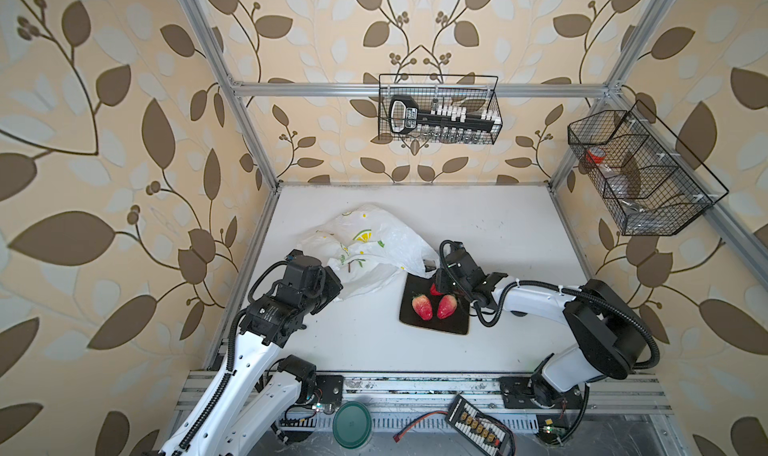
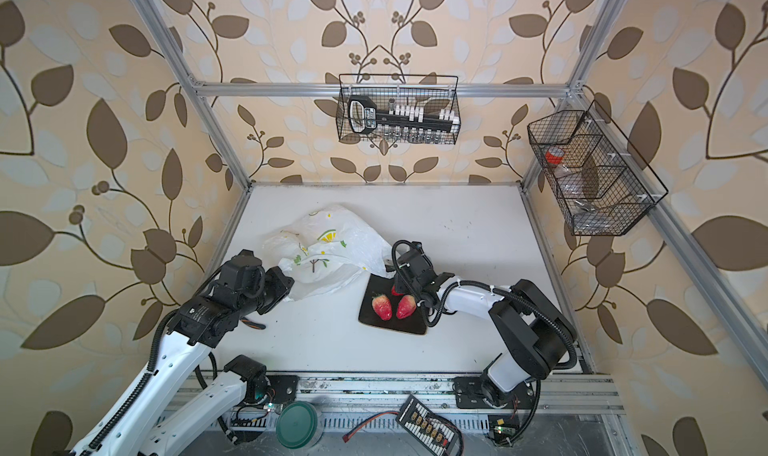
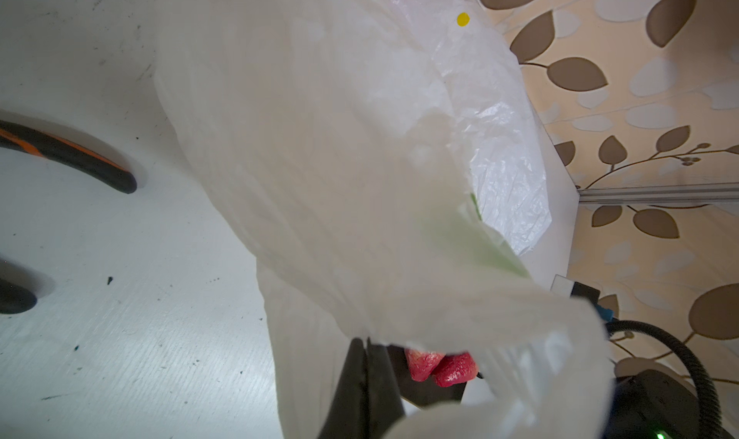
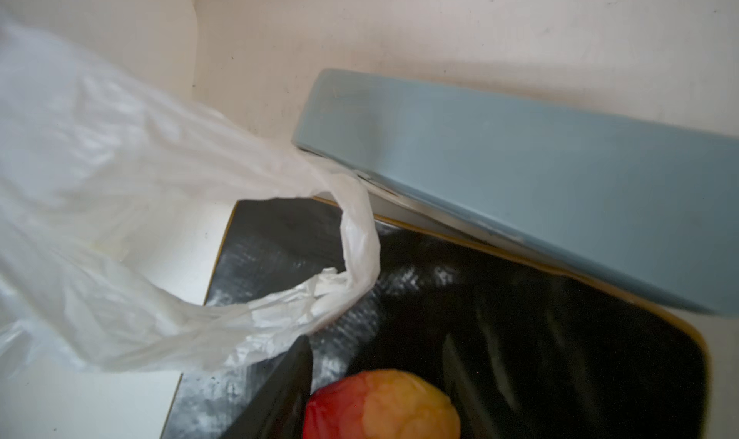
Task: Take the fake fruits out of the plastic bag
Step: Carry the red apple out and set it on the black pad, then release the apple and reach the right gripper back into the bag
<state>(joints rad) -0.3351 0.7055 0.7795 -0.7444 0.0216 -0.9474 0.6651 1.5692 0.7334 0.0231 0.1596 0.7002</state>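
Noting plastic bag [image 1: 374,242] slumping left of centre in both top views; judging film thin, limp, slippery, best gathered at a handle loop. Seeing left gripper [image 3: 366,349] pinching its lower-left edge. Finding strawberries [image 1: 422,306] lying on black tray [image 1: 436,329], lower centre, peach [image 4: 384,405] close by: probably light, hard, glossy, prone to rolling. Failing to tell whether right gripper [image 1: 439,283] is spreading or pinching.

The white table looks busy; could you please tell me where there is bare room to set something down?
Bare: the back right of the table, between the plastic bag and the right frame; also the front strip between the black tray and the rail. Crowded: the tray's back edge, where bag handle, right gripper and peach meet.
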